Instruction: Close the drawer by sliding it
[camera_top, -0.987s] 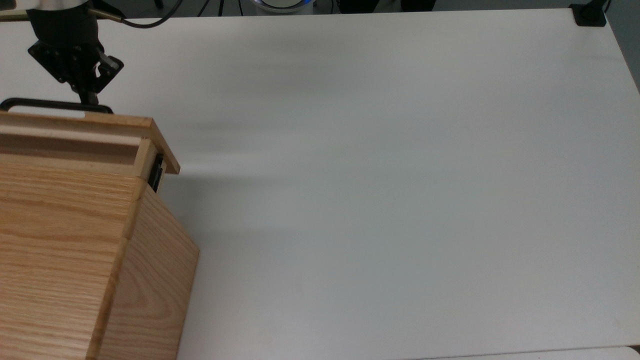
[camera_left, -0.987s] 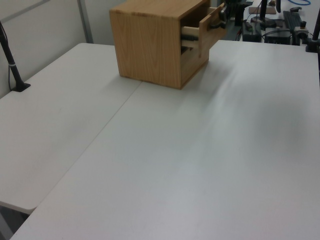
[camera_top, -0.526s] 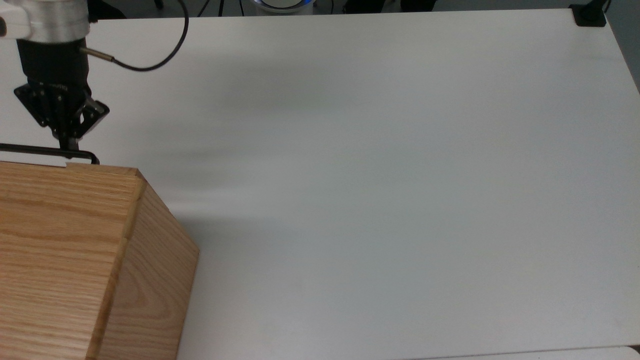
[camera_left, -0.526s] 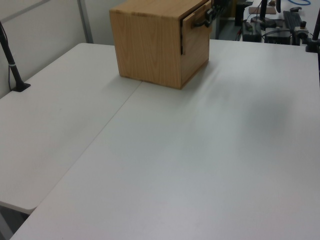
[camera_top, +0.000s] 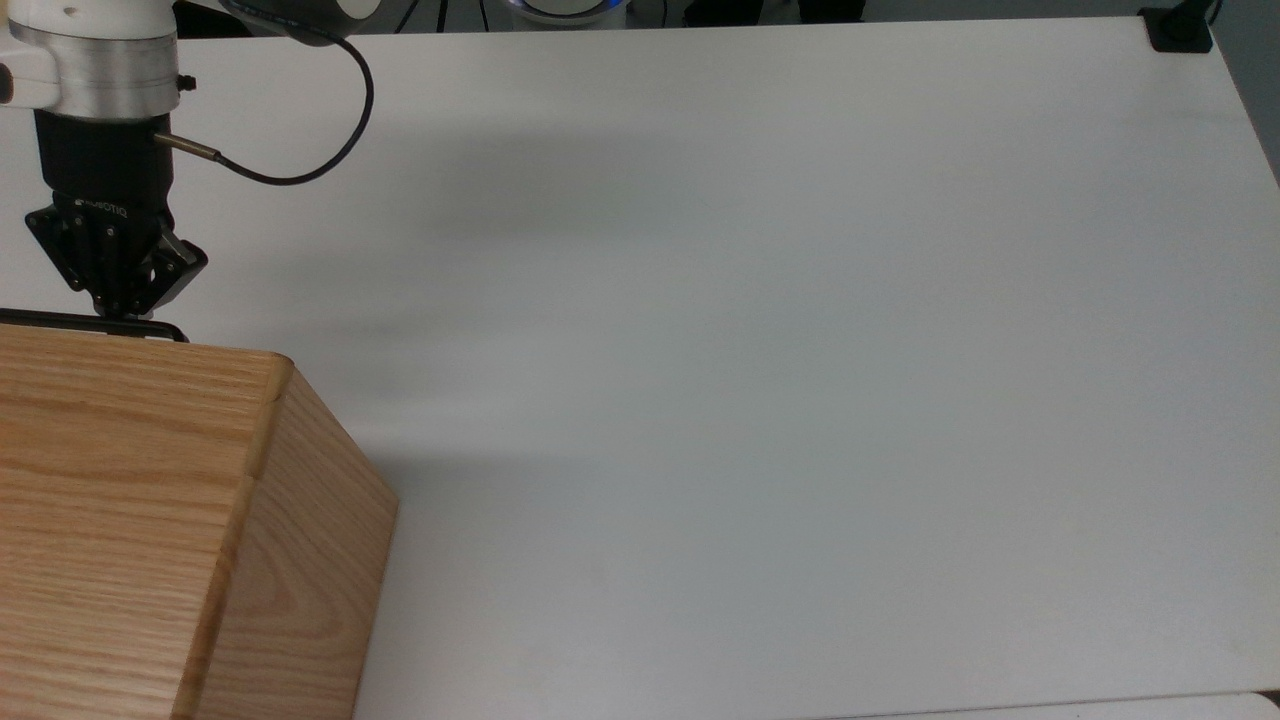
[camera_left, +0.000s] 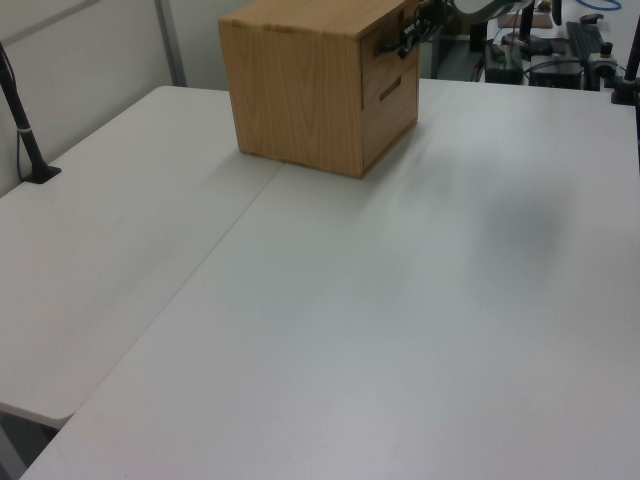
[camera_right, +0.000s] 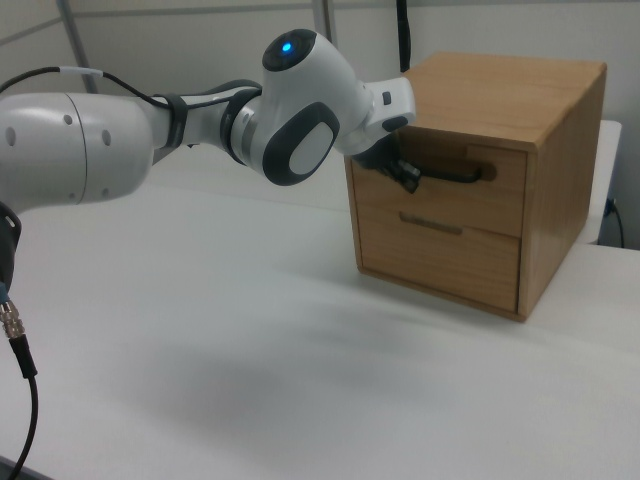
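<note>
Drawer (camera_right: 450, 175) flush, handle touching gripper (camera_top: 115, 312)

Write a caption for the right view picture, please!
Robot gripper at the black handle of the shut drawer.

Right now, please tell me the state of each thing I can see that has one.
drawer: closed, front flush with the cabinet.
handle: claw is on it.
claw: at the handle, tips against the bar.
lower panel: closed.
cabinet: standing upright on the table.
</note>
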